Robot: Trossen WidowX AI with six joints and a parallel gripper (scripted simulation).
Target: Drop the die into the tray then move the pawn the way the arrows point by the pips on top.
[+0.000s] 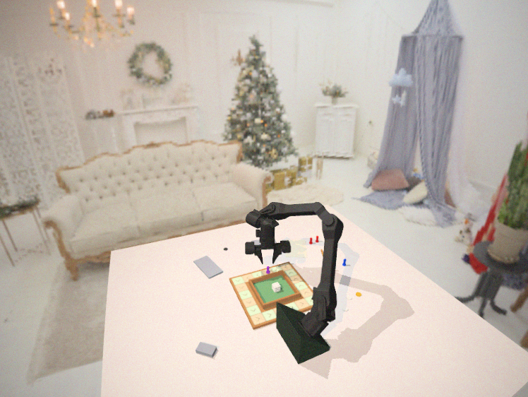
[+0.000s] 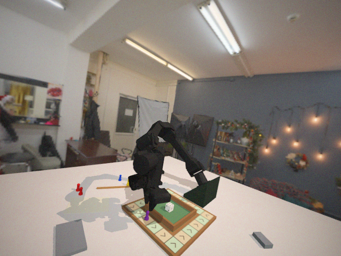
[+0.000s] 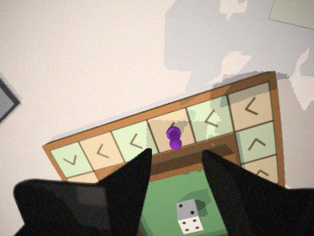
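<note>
Hovering above the board [image 1: 255,313], we find the gripper [image 3: 175,168] half open with nothing between its fingers. The purple pawn [image 3: 173,138] stands upright on a tan square of the board's ring, in the row on the tray's [image 3: 169,198] far side from the arm's base, and shows through the gap between the fingertips, touching neither. We see the die [image 3: 188,216] resting on the tray's green floor, inside the wooden rim, four pips on top. In the exterior view the gripper hangs just above the pawn [image 2: 147,215], beside the tray's rim.
</note>
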